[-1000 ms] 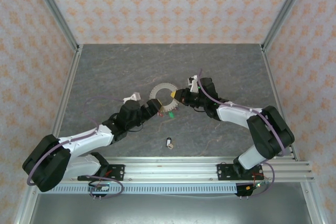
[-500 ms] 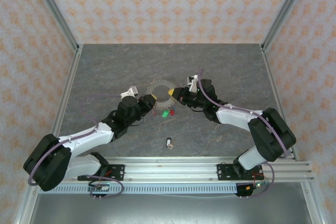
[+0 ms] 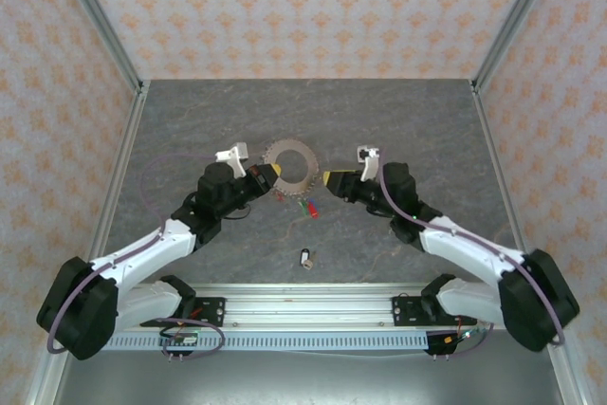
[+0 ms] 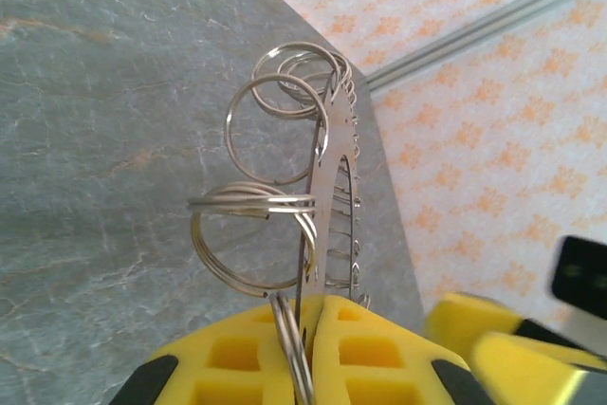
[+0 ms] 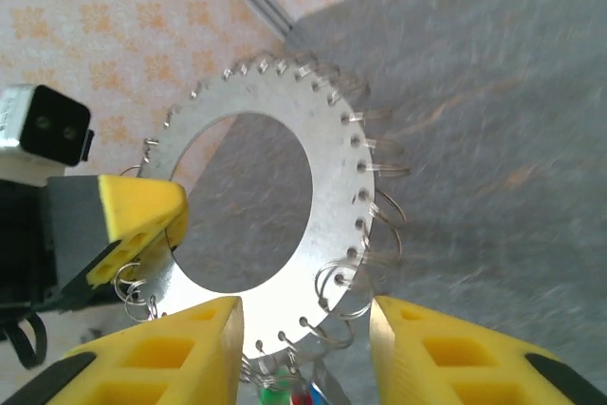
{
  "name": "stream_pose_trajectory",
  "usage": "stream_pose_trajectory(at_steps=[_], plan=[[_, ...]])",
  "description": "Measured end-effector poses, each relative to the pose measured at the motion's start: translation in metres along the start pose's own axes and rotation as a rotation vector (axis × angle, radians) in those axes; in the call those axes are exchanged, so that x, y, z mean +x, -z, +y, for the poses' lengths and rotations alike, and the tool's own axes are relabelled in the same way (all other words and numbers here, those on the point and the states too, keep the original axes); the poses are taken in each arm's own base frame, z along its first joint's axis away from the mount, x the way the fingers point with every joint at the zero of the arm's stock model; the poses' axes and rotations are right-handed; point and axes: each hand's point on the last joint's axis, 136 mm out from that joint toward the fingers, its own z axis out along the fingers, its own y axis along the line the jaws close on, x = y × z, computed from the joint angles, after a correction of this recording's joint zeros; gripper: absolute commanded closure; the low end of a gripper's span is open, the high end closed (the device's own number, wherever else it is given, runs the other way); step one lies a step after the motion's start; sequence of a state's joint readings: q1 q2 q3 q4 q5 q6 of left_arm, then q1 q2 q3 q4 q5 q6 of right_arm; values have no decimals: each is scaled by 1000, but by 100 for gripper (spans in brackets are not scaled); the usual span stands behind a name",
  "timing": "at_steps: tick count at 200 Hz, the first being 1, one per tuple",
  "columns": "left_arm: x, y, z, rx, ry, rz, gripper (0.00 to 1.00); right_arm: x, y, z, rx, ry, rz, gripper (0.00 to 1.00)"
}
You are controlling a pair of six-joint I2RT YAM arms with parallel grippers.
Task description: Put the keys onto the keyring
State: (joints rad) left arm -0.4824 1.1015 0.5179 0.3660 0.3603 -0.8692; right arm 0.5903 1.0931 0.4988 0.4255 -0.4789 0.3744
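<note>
**Left jaws clamp the keyring, right jaws stand released**

From above, a small black piece [image 3: 305,258] lies alone on the table [image 3: 408,120], nearest the bases. Farther out, the red, green and blue tagged keys [image 3: 306,204] hang at the lower rim of the keyring [image 5: 332,168], which the left gripper [image 3: 275,175] clenches. The left wrist camera shows the keyring edge-on between yellow pads [image 4: 237,358]. The right gripper [image 3: 331,180] sits just beside it, parted and empty. Its camera shows the flat face, with wire loops [image 4: 251,203] threaded through rim holes.

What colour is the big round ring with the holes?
Shiny silver-grey keyring, clearest in the right wrist view.
</note>
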Motion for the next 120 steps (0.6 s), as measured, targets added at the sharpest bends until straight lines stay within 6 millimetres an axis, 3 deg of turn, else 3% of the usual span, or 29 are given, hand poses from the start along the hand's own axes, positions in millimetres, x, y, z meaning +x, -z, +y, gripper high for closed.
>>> stream_pose_trajectory(at_steps=[21,42,68,95,120], plan=[[-1,8,-6,34,-58,24,100,2,16,4,-24,223,-46,66],[0,15,-19,93,-122,44,100,28,21,3,-75,443,0,73],[5,18,-31,146,-180,79,100,54,22,17,-176,706,37,74],[9,20,-39,185,-216,109,100,57,21,35,-237,895,-2,74],[12,21,-42,204,-235,123,100,60,15,36,-240,987,-18,74]])
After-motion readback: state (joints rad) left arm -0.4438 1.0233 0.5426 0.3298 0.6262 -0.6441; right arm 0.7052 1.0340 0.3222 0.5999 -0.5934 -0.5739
